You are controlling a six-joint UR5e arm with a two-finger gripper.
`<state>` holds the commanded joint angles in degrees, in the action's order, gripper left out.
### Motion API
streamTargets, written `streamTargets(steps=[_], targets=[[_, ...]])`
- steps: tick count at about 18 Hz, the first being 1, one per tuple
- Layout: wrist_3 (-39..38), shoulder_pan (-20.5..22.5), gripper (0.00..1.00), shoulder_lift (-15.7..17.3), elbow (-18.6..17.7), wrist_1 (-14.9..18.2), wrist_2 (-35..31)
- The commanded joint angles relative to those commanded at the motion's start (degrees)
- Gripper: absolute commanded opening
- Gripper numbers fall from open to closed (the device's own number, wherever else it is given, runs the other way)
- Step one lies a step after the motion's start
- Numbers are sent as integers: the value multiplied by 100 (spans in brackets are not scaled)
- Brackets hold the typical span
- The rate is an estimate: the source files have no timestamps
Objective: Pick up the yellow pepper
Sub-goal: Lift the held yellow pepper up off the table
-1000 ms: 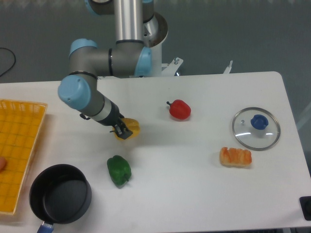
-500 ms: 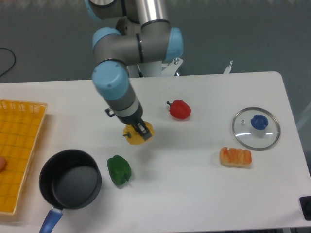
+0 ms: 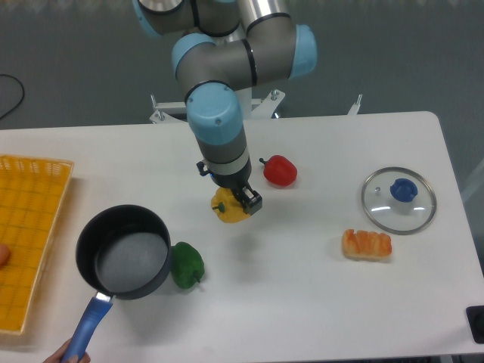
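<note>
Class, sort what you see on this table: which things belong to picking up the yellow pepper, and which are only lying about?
Belong to the job:
yellow pepper
pincer, shut on it

Lying about:
red pepper
green pepper
black pot
glass lid
orange food piece
yellow basket

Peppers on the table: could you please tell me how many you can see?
3. The yellow pepper is in the gripper, the red pepper lies right of it, and the green pepper touches the pot.

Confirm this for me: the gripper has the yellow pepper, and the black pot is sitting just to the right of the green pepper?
Not quite. In the camera view the gripper does hold the yellow pepper, but the black pot sits just left of the green pepper, not right.
</note>
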<state>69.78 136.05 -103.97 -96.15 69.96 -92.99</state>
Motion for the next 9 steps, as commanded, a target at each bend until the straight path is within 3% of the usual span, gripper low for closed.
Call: streamTargets(steps=[9], targets=[[9, -9, 63, 79, -62, 26, 9]])
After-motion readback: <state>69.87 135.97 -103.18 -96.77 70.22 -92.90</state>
